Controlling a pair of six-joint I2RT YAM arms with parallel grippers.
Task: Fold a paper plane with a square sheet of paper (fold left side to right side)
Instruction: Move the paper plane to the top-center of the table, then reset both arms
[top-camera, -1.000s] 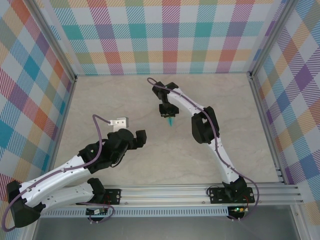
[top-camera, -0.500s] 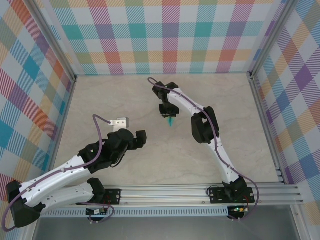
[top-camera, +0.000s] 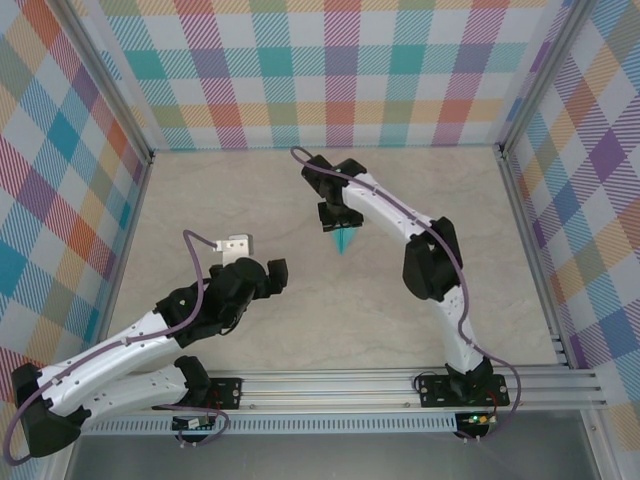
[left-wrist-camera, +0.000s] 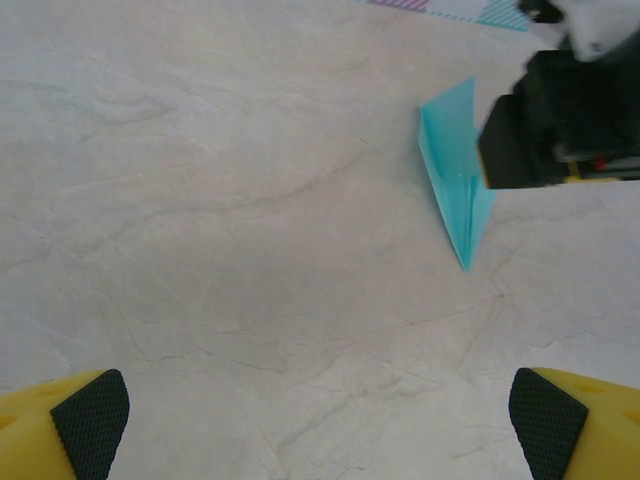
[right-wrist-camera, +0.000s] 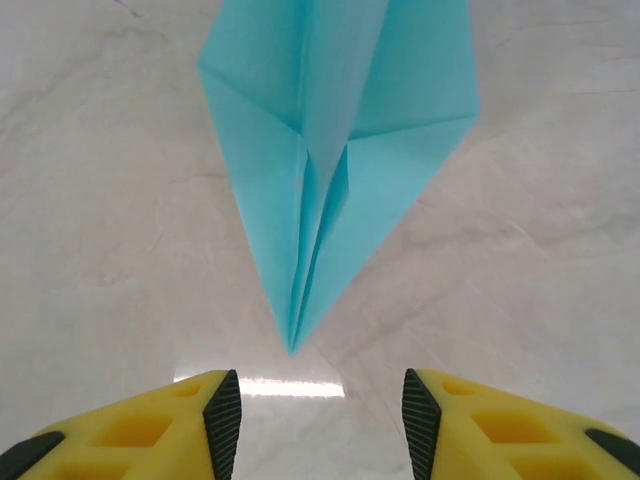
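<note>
The paper plane is a slim turquoise dart with a centre crease, lying flat on the pale table near the middle. In the right wrist view the paper plane points its tip at my right gripper, which stands open just short of that tip with nothing between its fingers. From above, the right gripper hovers at the plane's far end. My left gripper is open wide and empty, well short of the paper plane; from above the left gripper sits to the plane's left and nearer the front.
Checked walls close off the table on three sides. An aluminium rail with both arm bases runs along the near edge. The right arm's black wrist stands beside the plane.
My right gripper has opened and let go of the plane, which now lies free on the table with more of it showing. The right arm's elbow swung right. The left arm barely moved.
</note>
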